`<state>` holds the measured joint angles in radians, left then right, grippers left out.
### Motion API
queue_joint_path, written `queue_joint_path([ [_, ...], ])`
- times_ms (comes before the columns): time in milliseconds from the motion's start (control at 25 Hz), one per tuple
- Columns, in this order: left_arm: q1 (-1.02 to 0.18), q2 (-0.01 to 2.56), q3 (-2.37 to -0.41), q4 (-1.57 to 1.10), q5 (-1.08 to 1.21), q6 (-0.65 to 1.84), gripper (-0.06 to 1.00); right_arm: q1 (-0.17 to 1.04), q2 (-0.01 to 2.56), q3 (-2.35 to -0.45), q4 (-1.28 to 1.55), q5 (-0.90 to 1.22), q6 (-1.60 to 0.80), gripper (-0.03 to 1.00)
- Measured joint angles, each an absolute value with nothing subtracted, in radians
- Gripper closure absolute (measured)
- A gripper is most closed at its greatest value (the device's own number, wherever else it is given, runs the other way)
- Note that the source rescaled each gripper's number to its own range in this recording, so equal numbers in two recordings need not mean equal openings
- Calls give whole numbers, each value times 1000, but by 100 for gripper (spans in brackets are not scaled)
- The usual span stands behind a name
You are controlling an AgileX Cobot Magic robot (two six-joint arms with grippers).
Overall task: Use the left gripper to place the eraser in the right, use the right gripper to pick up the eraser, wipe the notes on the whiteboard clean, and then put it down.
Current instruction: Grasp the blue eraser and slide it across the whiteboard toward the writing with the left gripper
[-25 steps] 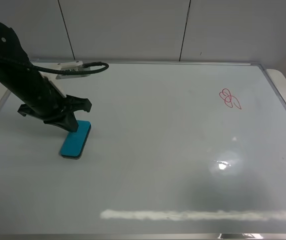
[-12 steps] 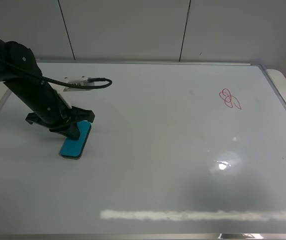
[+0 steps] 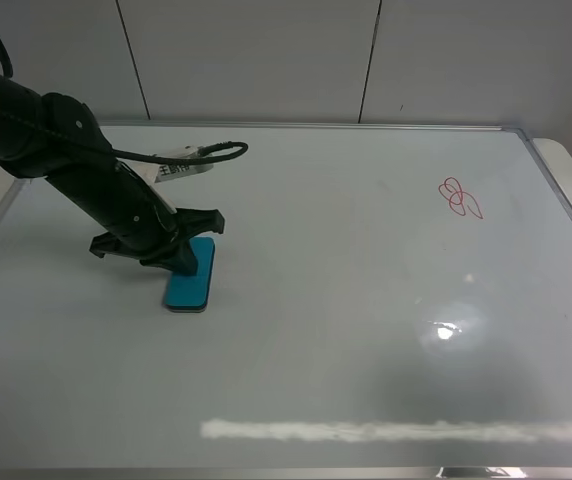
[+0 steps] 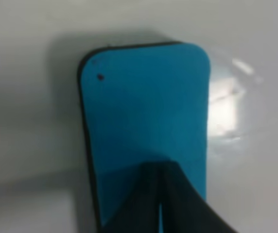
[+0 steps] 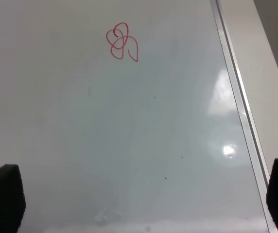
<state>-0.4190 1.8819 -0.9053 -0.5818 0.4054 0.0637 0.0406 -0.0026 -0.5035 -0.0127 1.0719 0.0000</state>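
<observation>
Over the whiteboard (image 3: 346,330), the left hand (image 3: 184,262) has its fingers closed together, and the right hand (image 5: 143,196) hangs spread wide and empty. The teal eraser (image 3: 190,282) lies flat on the board's left part, touched by the left hand's tips, well apart from the red notes (image 3: 459,198) toward the right.

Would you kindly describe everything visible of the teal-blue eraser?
The small oblong teal-blue eraser has rounded corners, a smooth plastic-looking top with a tiny dark speck near one corner, and a thin dark felt layer beneath. It lies flat, felt down, on the left part of the glossy white silver-framed whiteboard, its long axis running near-to-far. The black left tool, shut, touches its top near the middle.
</observation>
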Motion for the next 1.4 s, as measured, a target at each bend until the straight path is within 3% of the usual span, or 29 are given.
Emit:
queue_joint_path([
  [320,-571,1979,-1017,-754,402,64,94,41,-3,-503,-13,1072,0,-3],
  [800,-784,2276,-1451,-977,422,67,93,41,-3,-503,-13,1072,0,-3],
  [1200,-856,2482,-1842,-990,452,67,79,41,-3,-503,-35,1072,10,-3],
  [1400,-878,2512,-1907,-1039,486,72,75,41,-3,-503,-51,1072,13,-3],
])
